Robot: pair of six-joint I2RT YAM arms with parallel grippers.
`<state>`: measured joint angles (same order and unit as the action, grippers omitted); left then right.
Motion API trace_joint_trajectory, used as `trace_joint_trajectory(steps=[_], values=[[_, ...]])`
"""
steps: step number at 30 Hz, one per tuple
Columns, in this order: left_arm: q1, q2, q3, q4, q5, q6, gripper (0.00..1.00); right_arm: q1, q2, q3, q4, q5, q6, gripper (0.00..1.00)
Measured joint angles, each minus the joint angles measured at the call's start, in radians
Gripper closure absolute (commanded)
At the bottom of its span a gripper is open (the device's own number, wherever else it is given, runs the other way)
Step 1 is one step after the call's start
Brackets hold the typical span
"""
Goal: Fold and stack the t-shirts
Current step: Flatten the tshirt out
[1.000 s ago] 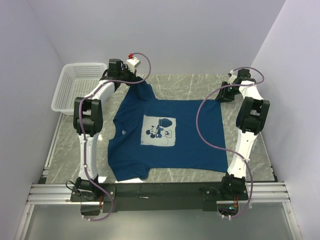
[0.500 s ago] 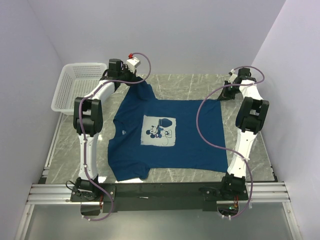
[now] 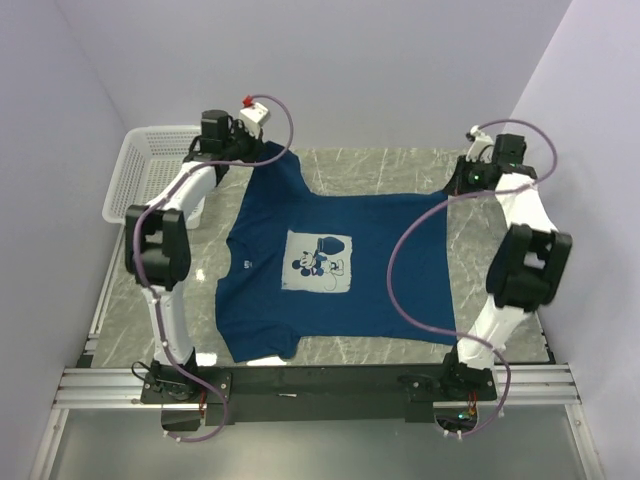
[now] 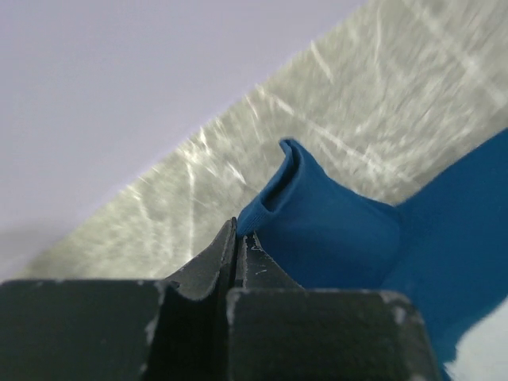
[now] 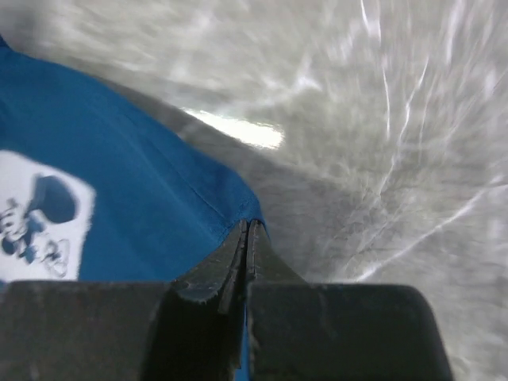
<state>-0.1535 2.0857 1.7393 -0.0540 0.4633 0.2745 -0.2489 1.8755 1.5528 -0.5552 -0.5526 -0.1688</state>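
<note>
One navy-blue t-shirt (image 3: 335, 270) with a pale cartoon-mouse print (image 3: 319, 263) lies spread on the marble table, collar to the left. My left gripper (image 3: 262, 152) is shut on the far sleeve's hem and holds it lifted off the table; the wrist view shows the rolled hem (image 4: 290, 198) at my closed fingertips (image 4: 236, 230). My right gripper (image 3: 457, 185) is shut on the far bottom corner of the shirt; its wrist view shows that corner (image 5: 230, 198) pinched at the fingertips (image 5: 248, 226). No second shirt shows.
A white lattice basket (image 3: 150, 175) stands at the table's far left corner, just left of my left arm. Pale walls close in behind and on both sides. A metal rail (image 3: 320, 385) runs along the near edge.
Both arms have risen and swung back. The far sleeve and the far bottom corner have lifted off the table and the shirt's far edge is pulled taut.
</note>
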Motion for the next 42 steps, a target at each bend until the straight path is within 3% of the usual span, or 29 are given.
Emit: trace_joint_trajectory(steps=[5, 13, 20, 30, 37, 42], values=[[0.01, -0.193, -0.099, 0.051, 0.003, -0.021, 1.0, -0.007, -0.243, -0.096, 0.046, -0.057, -0.051, 1.0], [0.015, -0.508, -0.264, 0.102, -0.016, -0.064, 1.0, -0.018, -0.473, -0.104, 0.012, -0.106, -0.114, 1.0], [0.015, -0.761, -0.286, 0.163, -0.092, -0.13, 0.99, -0.082, -0.629, 0.064, -0.052, -0.145, -0.1, 1.0], [0.015, -0.959, -0.071, 0.33, -0.21, -0.325, 0.99, -0.143, -0.764, 0.511, -0.03, -0.141, 0.043, 1.0], [0.015, -1.02, 0.101, 0.388, -0.227, -0.4, 0.99, -0.145, -0.869, 0.668, 0.035, -0.061, 0.14, 1.0], [0.015, -1.055, 0.132, 0.408, -0.227, -0.402, 0.99, -0.145, -0.882, 0.731, 0.075, -0.019, 0.192, 1.0]])
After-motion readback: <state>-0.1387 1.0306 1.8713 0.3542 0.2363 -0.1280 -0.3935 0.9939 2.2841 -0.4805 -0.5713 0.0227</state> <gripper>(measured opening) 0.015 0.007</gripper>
